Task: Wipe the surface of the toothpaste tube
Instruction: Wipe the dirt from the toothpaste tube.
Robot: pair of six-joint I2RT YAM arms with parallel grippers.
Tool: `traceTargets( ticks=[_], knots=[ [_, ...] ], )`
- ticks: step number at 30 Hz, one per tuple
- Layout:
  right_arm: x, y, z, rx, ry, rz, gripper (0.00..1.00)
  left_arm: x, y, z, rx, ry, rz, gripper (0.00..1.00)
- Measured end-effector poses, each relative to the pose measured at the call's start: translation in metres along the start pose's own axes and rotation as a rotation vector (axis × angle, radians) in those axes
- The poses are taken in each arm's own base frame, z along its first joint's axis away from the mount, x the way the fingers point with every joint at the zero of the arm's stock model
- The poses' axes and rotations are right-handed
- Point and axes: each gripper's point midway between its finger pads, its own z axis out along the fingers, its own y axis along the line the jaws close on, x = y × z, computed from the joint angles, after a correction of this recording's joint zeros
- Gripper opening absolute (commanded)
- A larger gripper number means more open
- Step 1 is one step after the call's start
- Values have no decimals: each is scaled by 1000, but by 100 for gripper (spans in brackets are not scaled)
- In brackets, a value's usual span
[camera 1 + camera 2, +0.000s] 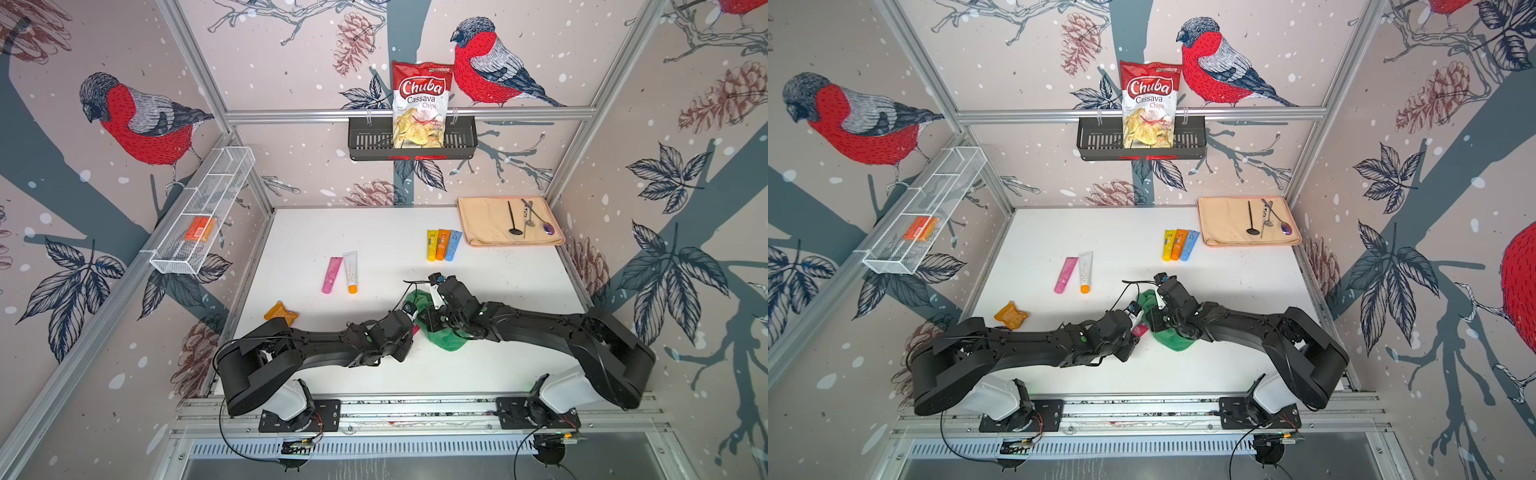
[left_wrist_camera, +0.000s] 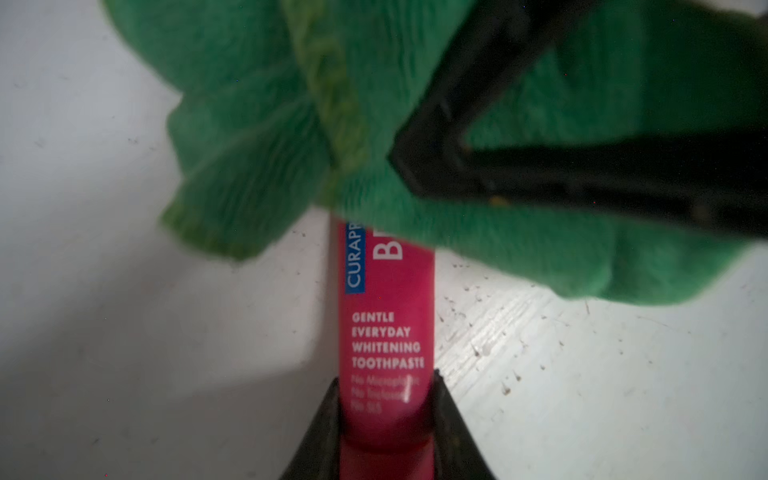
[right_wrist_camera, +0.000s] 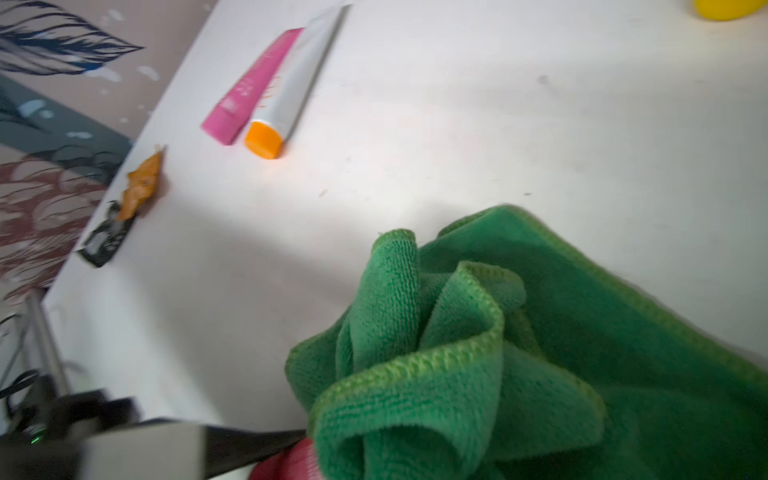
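White table (image 1: 415,232), bird-print walls. Left tool (image 2: 386,384) was clamped narrowly on the cap end of the red toothpaste tube (image 2: 386,324), near front centre; resting or lifted, could not tell. Right tool (image 1: 431,321) was pinched nearly shut on the bunched green cloth (image 3: 457,353), which covered the tube's far end. Pink tube (image 1: 332,275) and white tube (image 1: 350,272) lay side by side further back.

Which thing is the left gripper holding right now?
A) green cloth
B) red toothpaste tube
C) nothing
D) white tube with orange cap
B: the left wrist view shows the left gripper closed on the red toothpaste tube, its far end under the green cloth.
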Motion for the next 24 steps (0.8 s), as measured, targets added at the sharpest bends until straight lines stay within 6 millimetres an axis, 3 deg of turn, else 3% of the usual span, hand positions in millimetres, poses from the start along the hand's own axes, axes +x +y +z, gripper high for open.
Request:
traceTargets(
  ticks=[4, 11, 16, 22, 24],
  knots=[
    [8, 16, 4, -54, 36, -13, 11, 0, 0, 0, 0, 0, 0, 18],
    [12, -1, 23, 10, 73, 7, 11, 1, 1, 0, -5, 0, -5, 18],
    [-1, -32, 26, 60, 29, 61, 11, 0, 1, 0, -6, -1, -1, 18],
    [-13, -88, 14, 230, -27, 131, 10, 0, 1, 0, -5, -4, -1, 18],
    [-16, -95, 12, 260, -39, 137, 10, 0, 1, 0, -4, -3, -1, 18]
  ],
)
